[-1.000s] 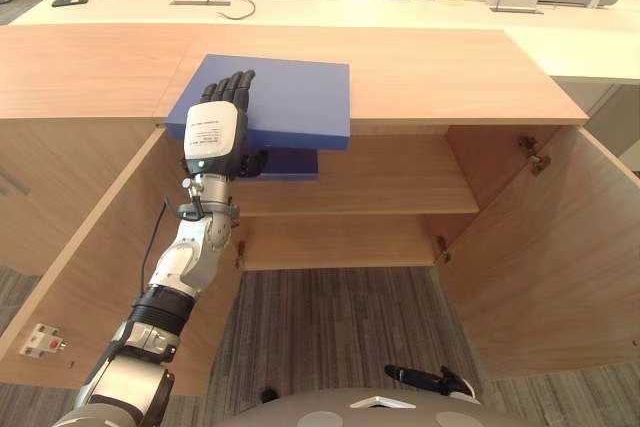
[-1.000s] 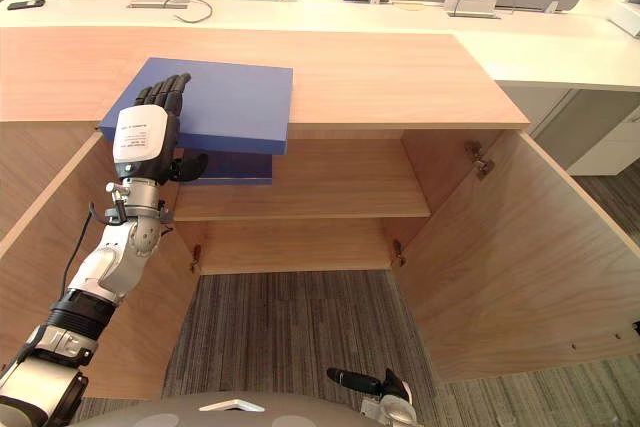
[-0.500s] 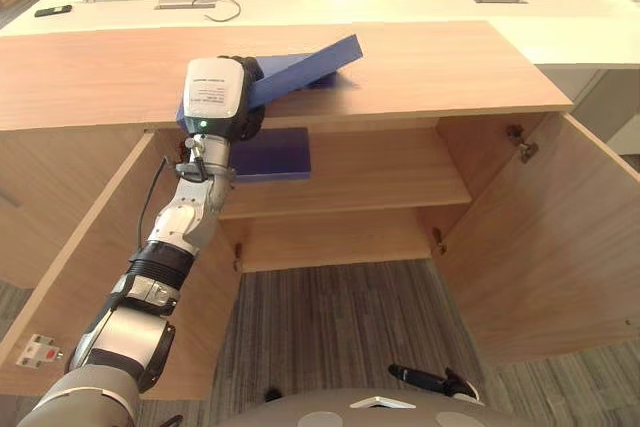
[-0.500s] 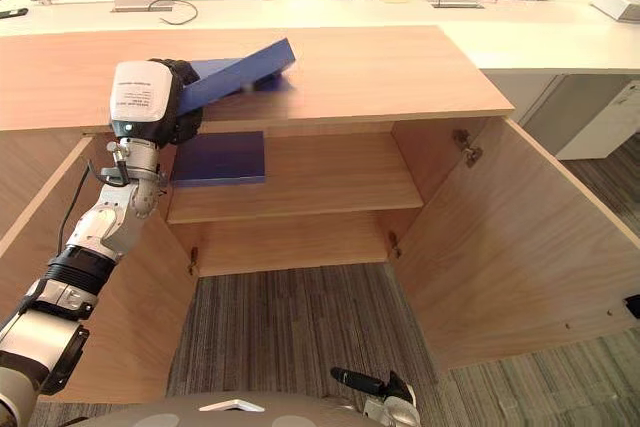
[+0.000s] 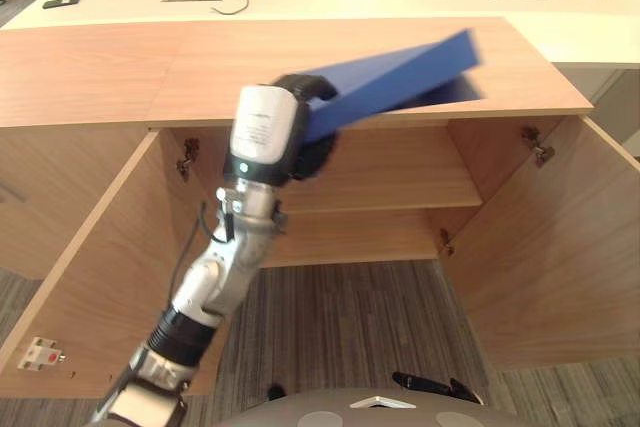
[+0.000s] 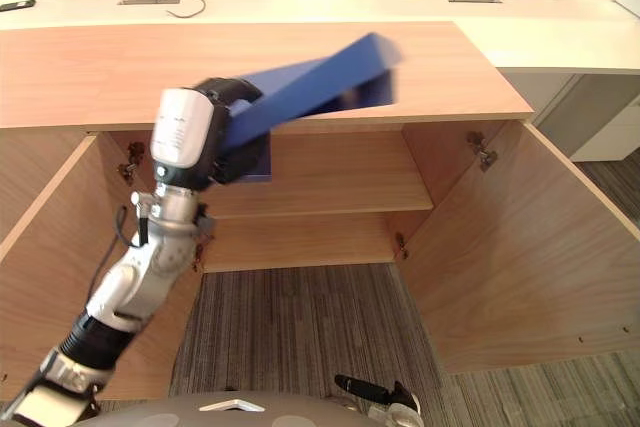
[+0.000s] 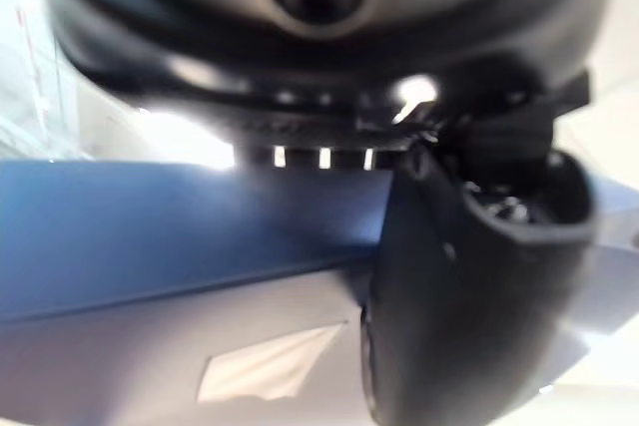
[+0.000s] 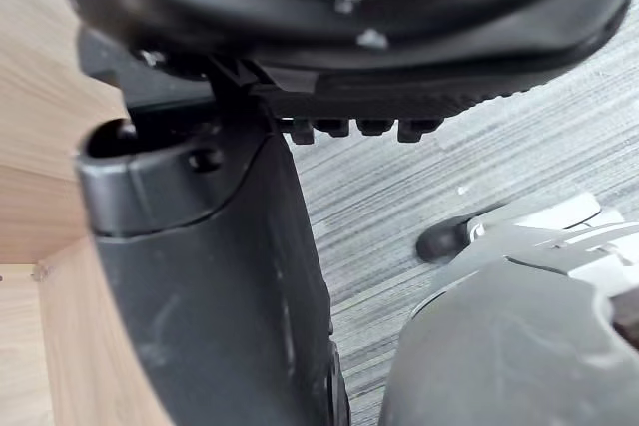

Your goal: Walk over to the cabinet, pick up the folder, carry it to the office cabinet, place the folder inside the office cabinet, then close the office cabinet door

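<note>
My left hand (image 5: 266,133) is clamped on the blue folder (image 5: 400,79): in the left wrist view my thumb (image 7: 469,276) presses on its blue face, and from the head my fingers curl round its near end. The folder is in the air and tilted, its far end the higher one, slanting across the front edge of the cabinet top (image 5: 110,67). I cannot tell whether that far end touches the wood. Below it the cabinet stands open, with its left door (image 5: 85,267) and right door (image 5: 545,257) both swung out toward me. My hand is in front of the upper shelf (image 5: 400,172). Just behind my hand, a darker blue thing (image 6: 260,161) lies at the left end of that shelf. My right hand (image 5: 430,384) hangs low over the striped carpet (image 5: 340,317), well apart from the folder, its fingers straight and holding nothing.
</note>
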Robot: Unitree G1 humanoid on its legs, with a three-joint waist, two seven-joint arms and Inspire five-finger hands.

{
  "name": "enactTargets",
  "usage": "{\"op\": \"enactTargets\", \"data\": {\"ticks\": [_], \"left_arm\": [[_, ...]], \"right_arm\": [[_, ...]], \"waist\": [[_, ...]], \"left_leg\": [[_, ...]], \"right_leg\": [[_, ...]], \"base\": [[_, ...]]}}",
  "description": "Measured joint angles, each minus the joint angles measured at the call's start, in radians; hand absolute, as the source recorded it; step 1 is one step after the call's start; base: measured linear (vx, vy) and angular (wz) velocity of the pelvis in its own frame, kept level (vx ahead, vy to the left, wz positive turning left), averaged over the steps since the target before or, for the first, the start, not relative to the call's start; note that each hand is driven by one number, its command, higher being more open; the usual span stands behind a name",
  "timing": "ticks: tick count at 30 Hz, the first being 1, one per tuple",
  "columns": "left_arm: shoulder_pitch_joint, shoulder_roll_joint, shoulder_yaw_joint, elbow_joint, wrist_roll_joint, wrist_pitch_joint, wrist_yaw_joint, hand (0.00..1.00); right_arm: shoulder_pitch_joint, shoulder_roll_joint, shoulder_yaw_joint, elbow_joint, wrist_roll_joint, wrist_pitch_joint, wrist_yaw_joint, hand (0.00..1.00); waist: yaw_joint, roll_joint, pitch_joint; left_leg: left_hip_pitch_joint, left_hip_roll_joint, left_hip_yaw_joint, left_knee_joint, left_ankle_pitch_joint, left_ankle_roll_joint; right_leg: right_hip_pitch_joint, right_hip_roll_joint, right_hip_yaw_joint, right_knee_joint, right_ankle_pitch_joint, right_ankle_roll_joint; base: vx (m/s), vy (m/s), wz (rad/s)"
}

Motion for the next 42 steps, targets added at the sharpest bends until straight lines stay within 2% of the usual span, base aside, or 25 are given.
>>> {"op": "enactTargets", "data": {"ticks": [2,4,6,7,8,12,15,18,21,26,30,33,35,36,37,39,42], "left_arm": [[0.061,-0.045,-0.015,-0.043,-0.06,-0.045,-0.021,0.0],[0.103,-0.075,-0.013,-0.051,-0.136,-0.06,-0.032,0.0],[0.133,-0.087,-0.003,-0.051,-0.208,-0.057,-0.04,0.0],[0.165,-0.104,0.012,-0.051,-0.317,-0.056,-0.049,0.0],[0.181,-0.113,0.02,-0.052,-0.358,-0.056,-0.051,0.0],[0.278,-0.148,0.09,-0.103,-0.71,-0.05,-0.076,0.0],[0.307,-0.19,0.165,-0.143,-1.007,-0.053,-0.102,0.0],[0.33,-0.208,0.224,-0.168,-1.155,-0.068,-0.112,0.0],[0.341,-0.217,0.251,-0.169,-1.277,-0.076,-0.152,0.0],[0.37,-0.218,0.266,-0.166,-1.465,-0.076,-0.256,0.0],[0.367,-0.197,0.266,-0.148,-1.626,-0.068,-0.374,0.0],[0.321,-0.15,0.267,-0.069,-1.735,-0.049,-0.48,0.0],[0.27,-0.119,0.263,-0.007,-1.774,-0.025,-0.526,0.0],[0.226,-0.092,0.259,0.048,-1.805,-0.003,-0.567,0.0],[0.216,-0.087,0.258,0.062,-1.811,0.002,-0.579,0.0],[0.148,-0.041,0.244,0.157,-1.842,0.036,-0.657,0.0],[0.07,0.016,0.207,0.251,-1.843,0.069,-0.736,0.0]], "right_arm": [[0.001,-0.012,0.027,0.0,0.0,-0.001,-0.004,1.0],[0.014,-0.016,0.044,-0.009,0.005,-0.001,-0.012,1.0],[0.022,-0.018,0.069,-0.025,0.043,-0.001,-0.025,1.0],[0.058,-0.018,0.095,-0.083,0.088,-0.003,-0.04,1.0],[0.074,-0.016,0.105,-0.114,0.101,-0.003,-0.045,1.0],[0.171,0.013,0.118,-0.392,0.197,-0.003,-0.078,1.0],[0.229,0.057,0.12,-0.652,0.268,-0.023,-0.081,1.0],[0.246,0.108,0.103,-0.862,0.328,-0.057,-0.093,1.0],[0.255,0.129,0.083,-1.049,0.387,-0.084,-0.104,1.0],[0.254,0.129,-0.001,-1.275,0.512,-0.147,-0.092,1.0],[0.226,0.12,-0.085,-1.381,0.634,-0.181,-0.025,1.0],[0.139,0.055,-0.106,-1.431,0.659,-0.194,0.031,1.0],[0.065,-0.013,-0.086,-1.451,0.658,-0.194,0.063,1.0],[-0.011,-0.093,-0.063,-1.451,0.656,-0.193,0.102,1.0],[-0.028,-0.11,-0.057,-1.451,0.656,-0.193,0.113,1.0],[-0.17,-0.251,0.019,-1.434,0.648,-0.193,0.193,1.0],[-0.357,-0.386,0.14,-1.326,0.648,-0.182,0.294,1.0]], "waist": [[-0.001,0.014,-0.009],[0.001,0.019,-0.012],[0.008,0.02,-0.014],[0.017,0.019,-0.015],[0.018,0.021,-0.016],[0.018,0.032,-0.025],[0.022,0.015,-0.033],[0.021,-0.004,-0.044],[0.024,-0.012,-0.047],[0.022,-0.007,-0.048],[0.013,0.002,-0.049],[0.01,0.008,-0.05],[0.007,0.01,-0.049],[0.006,0.01,-0.048],[0.007,0.011,-0.048],[0.007,0.013,-0.046],[0.011,0.01,-0.044]], "left_leg": [[0.0,0.004,0.004,-0.004,-0.008,0.003],[0.005,0.007,0.005,-0.004,-0.019,-0.002],[0.005,0.006,0.005,-0.004,-0.022,0.003],[0.001,0.003,0.0,-0.004,-0.019,0.003],[-0.003,0.003,-0.003,-0.004,-0.014,0.003],[-0.022,0.005,-0.003,-0.003,0.015,0.006],[-0.022,0.01,-0.003,0.0,0.023,0.006],[-0.02,0.012,0.0,0.0,0.024,0.006],[-0.018,0.01,0.004,0.0,0.024,0.006],[-0.002,0.013,0.029,-0.001,0.012,-0.001],[0.0,0.014,0.038,0.0,0.012,0.0],[0.011,0.014,0.052,0.001,0.01,0.0],[0.011,0.014,0.052,0.001,0.01,0.0],[0.011,0.014,0.053,0.001,0.011,0.001],[0.011,0.014,0.053,0.001,0.011,0.001],[0.011,0.014,0.051,0.001,0.011,0.002],[0.009,0.014,0.048,0.0,0.012,0.002]], "right_leg": [[-0.017,0.002,0.009,0.022,0.0,0.0],[-0.018,-0.001,0.023,0.026,-0.001,0.001],[-0.024,-0.001,0.026,0.033,-0.006,0.003],[-0.036,-0.004,0.027,0.047,-0.021,0.013],[-0.042,-0.004,0.025,0.052,-0.024,0.017],[-0.065,0.005,0.026,0.057,-0.017,0.03],[-0.064,0.012,0.027,0.057,-0.012,0.026],[-0.064,0.013,0.03,0.056,-0.009,0.026],[-0.064,0.011,0.035,0.056,-0.007,0.027],[-0.064,0.012,0.056,0.055,-0.006,0.028],[-0.068,0.014,0.065,0.054,-0.006,0.028],[-0.066,0.015,0.082,0.054,-0.005,0.029],[-0.064,0.015,0.083,0.054,-0.001,0.029],[-0.064,0.015,0.083,0.052,0.001,0.029],[-0.064,0.015,0.083,0.052,0.002,0.03],[-0.063,0.015,0.082,0.053,0.002,0.03],[-0.062,0.015,0.081,0.05,0.002,0.03]], "base": [[-0.08,-0.006,-0.15],[-0.1,-0.006,-0.14],[-0.11,-0.013,-0.1],[-0.08,-0.021,-0.04],[-0.1,-0.041,0.03],[-0.04,-0.017,0.02],[-0.01,-0.01,0.0],[-0.01,-0.003,-0.01],[-0.02,0.007,-0.02],[-0.03,0.011,-0.15],[0.0,-0.004,-0.1],[0.0,-0.002,-0.15],[0.0,0.0,-0.02],[0.0,0.0,0.0],[0.0,0.0,0.0],[0.0,0.0,0.0],[0.0,-0.002,0.01]]}}
